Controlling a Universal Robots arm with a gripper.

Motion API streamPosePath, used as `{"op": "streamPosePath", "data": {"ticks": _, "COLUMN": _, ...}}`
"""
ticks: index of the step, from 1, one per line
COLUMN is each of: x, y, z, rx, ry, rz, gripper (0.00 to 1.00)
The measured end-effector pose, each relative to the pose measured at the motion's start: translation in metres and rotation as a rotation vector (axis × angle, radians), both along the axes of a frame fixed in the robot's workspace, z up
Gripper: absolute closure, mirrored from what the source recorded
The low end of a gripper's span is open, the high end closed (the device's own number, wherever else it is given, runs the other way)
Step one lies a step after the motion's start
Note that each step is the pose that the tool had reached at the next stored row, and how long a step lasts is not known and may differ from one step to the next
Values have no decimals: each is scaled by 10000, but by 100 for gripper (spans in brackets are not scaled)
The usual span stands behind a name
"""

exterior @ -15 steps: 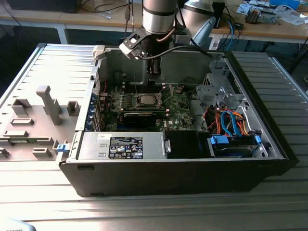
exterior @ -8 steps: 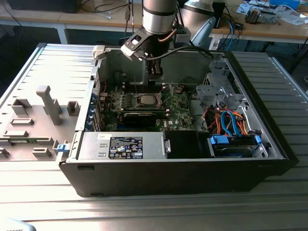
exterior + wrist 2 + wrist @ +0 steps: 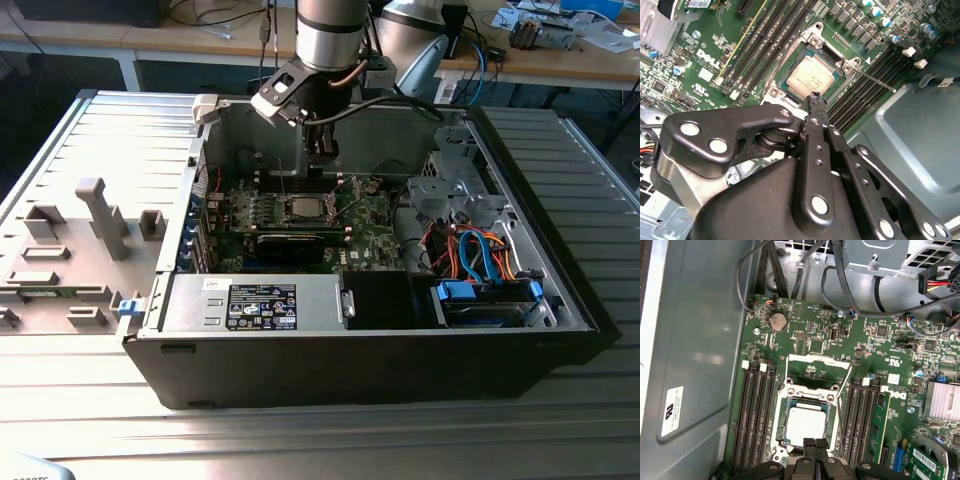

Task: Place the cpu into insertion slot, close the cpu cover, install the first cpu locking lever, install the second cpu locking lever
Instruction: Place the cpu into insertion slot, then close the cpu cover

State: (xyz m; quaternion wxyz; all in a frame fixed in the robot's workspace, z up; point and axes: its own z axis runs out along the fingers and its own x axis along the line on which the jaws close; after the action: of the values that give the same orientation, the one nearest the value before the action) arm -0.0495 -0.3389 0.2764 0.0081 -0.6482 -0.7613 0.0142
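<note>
Status: cpu [image 3: 805,422] is seated flat in the insertion slot [image 3: 807,396], silvery top up and square to the socket frame. The placement step looks done.

The cpu cover [image 3: 815,358] is flipped open, away from the socket. Green board shows through its window, so nothing presses on the chip. One thin locking lever [image 3: 844,382] is swung up free between the socket and the memory slots [image 3: 862,415]. It's unlatched, which is presumably why the cover can stand open.

The claw [image 3: 815,442] is clenched, fingertips touching, with nothing between them. In both wrist views the tip sits right by the chip. I can't tell whether it's touching the chip or just above it. My read is that shut fingers give a narrow, stiff tip, better for pushing than for gripping.

In the exterior view the arm comes straight down into the open computer case [image 3: 350,370]. The case lies on its side on the slatted counter [image 3: 300,440], so the board faces up and the socket is reachable from above.
</note>
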Motion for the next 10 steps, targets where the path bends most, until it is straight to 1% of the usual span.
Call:
{"op": "streamPosePath", "data": {"ticks": 4, "x": 0, "y": 0, "z": 0, "rx": 0, "ry": 0, "rz": 5, "gripper": 89}}
{"op": "streamPosePath", "data": {"ticks": 5, "x": 11, "y": 0, "z": -2, "rx": -1, "ry": 0, "rz": 4, "gripper": 89}}
{"op": "streamPosePath", "data": {"ticks": 6, "x": 75, "y": -3, "z": -7, "rx": -2, "ry": 1, "rz": 5, "gripper": 89}}
{"op": "streamPosePath", "data": {"ticks": 8, "x": 155, "y": -3, "z": -10, "rx": -2, "ry": 6, "rz": 3, "gripper": 89}}
{"op": "streamPosePath", "data": {"ticks": 9, "x": 210, "y": -3, "z": -11, "rx": -2, "ry": 10, "rz": 6, "gripper": 89}}
{"op": "streamPosePath", "data": {"ticks": 10, "x": 283, "y": -3, "z": -13, "rx": 0, "ry": 18, "rz": 11, "gripper": 89}}
